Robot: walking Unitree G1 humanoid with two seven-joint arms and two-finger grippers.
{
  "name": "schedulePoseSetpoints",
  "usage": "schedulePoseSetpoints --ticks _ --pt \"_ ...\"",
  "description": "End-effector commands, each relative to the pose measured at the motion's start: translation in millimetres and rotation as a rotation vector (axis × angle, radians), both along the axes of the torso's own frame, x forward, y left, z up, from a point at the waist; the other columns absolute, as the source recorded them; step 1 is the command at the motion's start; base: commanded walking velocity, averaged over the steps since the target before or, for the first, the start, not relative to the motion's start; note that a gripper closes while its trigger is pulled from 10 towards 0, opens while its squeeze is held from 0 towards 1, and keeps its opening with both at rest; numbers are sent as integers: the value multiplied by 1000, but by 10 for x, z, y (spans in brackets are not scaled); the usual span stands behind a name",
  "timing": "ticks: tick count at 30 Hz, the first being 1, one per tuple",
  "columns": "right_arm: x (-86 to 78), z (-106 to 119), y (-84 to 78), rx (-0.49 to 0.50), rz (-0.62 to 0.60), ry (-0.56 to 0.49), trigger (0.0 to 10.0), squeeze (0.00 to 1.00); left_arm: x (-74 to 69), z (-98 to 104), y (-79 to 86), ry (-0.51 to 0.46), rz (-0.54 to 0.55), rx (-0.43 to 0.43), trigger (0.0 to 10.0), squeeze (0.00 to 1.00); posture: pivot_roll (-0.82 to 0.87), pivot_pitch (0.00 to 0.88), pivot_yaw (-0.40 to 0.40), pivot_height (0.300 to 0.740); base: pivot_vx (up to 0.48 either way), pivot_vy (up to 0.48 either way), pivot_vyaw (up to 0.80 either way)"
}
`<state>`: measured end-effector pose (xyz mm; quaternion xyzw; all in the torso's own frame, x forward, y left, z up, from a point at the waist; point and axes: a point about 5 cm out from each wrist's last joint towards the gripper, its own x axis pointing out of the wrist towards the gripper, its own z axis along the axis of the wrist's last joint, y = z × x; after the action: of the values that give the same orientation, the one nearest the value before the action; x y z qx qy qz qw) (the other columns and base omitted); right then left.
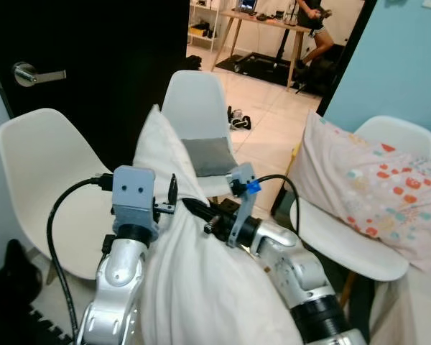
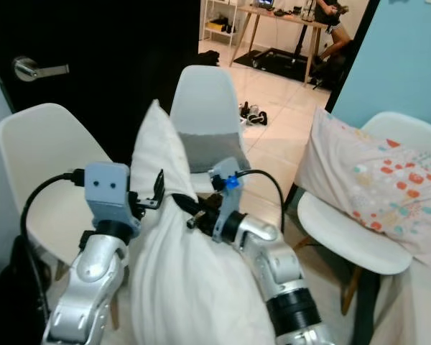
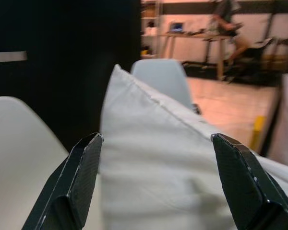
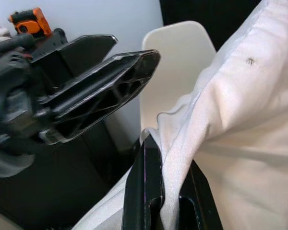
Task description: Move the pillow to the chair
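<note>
1. The white pillow (image 1: 194, 273) stands on end between the two arms in the head view, its long axis upright and leaning a little toward 11 o'clock, with its top corner pointing at the dark door (image 1: 93, 65).
2. The left gripper (image 3: 153, 187) is at the pillow's 9 o'clock side; its fingers are spread wide apart, both on the same side of the pillow, and I cannot tell whether they touch it.
3. The right gripper (image 4: 156, 191) is at the pillow's 3 o'clock side, and its fingers are pinched on a fold of the pillow's cloth.
4. A white chair (image 1: 47, 165) stands at 9 o'clock, just behind the left arm.
5. A second chair (image 1: 197, 108) stands at 12 o'clock behind the pillow's tip.
6. A third chair (image 1: 395, 133) at 3 o'clock holds a patterned pillow (image 1: 377, 190) leaning against its back.
</note>
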<state>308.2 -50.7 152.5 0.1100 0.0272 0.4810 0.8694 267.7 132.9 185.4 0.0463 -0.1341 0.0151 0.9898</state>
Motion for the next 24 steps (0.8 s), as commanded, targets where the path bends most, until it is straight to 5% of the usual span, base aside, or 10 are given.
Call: schedulePoseSetpoints --ticks 1,24 --pt "32 177 -45 38 -6 -72 10000 0 2 -17 -54 9 -23 2 10000 0 27 0 -139 740 289 0 0" --pt "21 156 -33 41 -5 -65 10000 0 -3 -34 -56 15 -27 15 10000 0 30 0 -133 740 391 0 0"
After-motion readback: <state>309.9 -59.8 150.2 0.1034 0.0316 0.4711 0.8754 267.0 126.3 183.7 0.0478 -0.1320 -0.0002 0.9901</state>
